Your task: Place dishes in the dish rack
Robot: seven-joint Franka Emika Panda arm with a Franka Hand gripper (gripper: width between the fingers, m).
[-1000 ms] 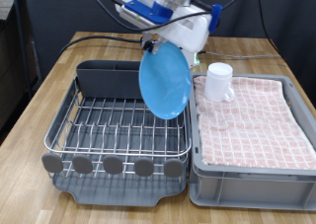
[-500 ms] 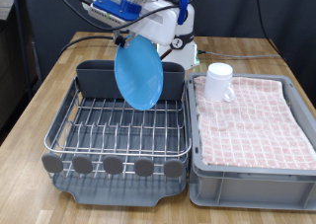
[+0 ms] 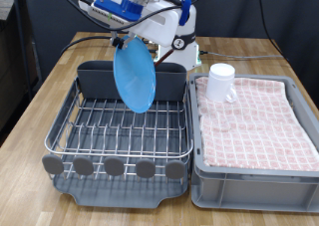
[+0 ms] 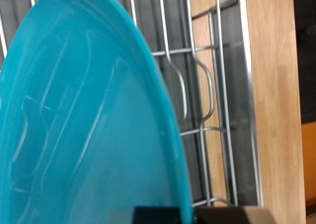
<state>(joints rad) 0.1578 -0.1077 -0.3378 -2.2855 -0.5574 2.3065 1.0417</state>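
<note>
My gripper point(image 3: 126, 42) is shut on the top edge of the light-blue plate point(image 3: 134, 77). The plate hangs on edge above the silver wire dish rack point(image 3: 120, 126), in front of its dark grey cutlery bin point(image 3: 100, 80). In the wrist view the plate point(image 4: 89, 115) fills most of the picture, with the rack wires point(image 4: 202, 86) to its right. The white mug point(image 3: 221, 82) stands on the checked cloth in the grey crate point(image 3: 254, 171) at the exterior view's right. The wooden spoon is out of view.
The rack and crate sit side by side on a wooden table point(image 3: 30, 176). Black cables point(image 3: 80, 42) trail from the arm behind the rack. Dark curtain at the back.
The arm carried the plate from the crate side towards the exterior view's left, over the rack, and turned it more edge-on.
</note>
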